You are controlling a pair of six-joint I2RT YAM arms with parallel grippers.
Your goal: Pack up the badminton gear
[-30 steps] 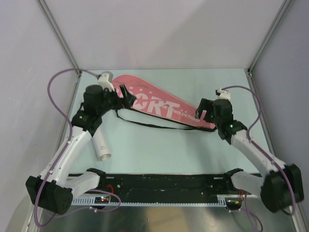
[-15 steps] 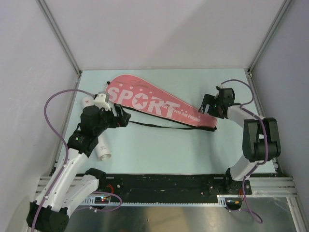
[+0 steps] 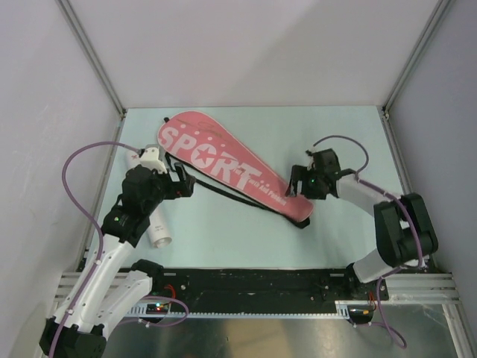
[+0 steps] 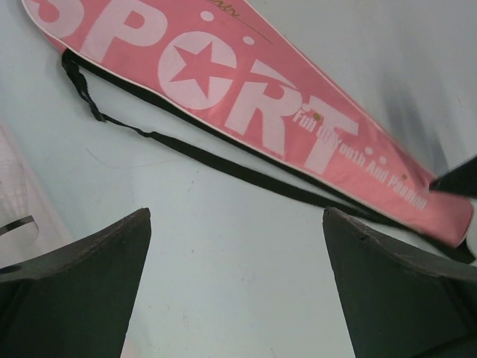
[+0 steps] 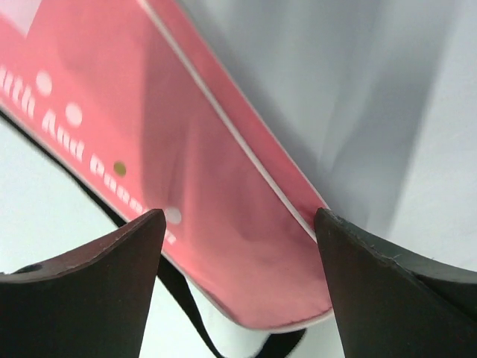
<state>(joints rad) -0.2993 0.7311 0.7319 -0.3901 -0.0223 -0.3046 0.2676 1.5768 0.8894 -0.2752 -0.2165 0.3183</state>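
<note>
Right pincer (image 5: 238,216) agape at narrow end of pink bag (image 3: 216,159); contents unseen.

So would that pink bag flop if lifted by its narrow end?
Probably somewhat: the bag looks like thin fabric lying flat, so it may sag. Its loose strap would likely dangle and snag. It should slide easily on the smooth table.

Pale mint tabletop (image 3: 298,134), matte. Flat on it: pink SPORT racket bag (image 3: 223,165), diagonal, wide end toward far-left corner, narrow end toward right edge at mid-depth. Black strap (image 3: 223,190) slack on surface along bag's near side, ends joined to bag. White tube (image 3: 158,227) beside left edge, nearer the near-left corner, upper part hidden, apart from bag.
</note>
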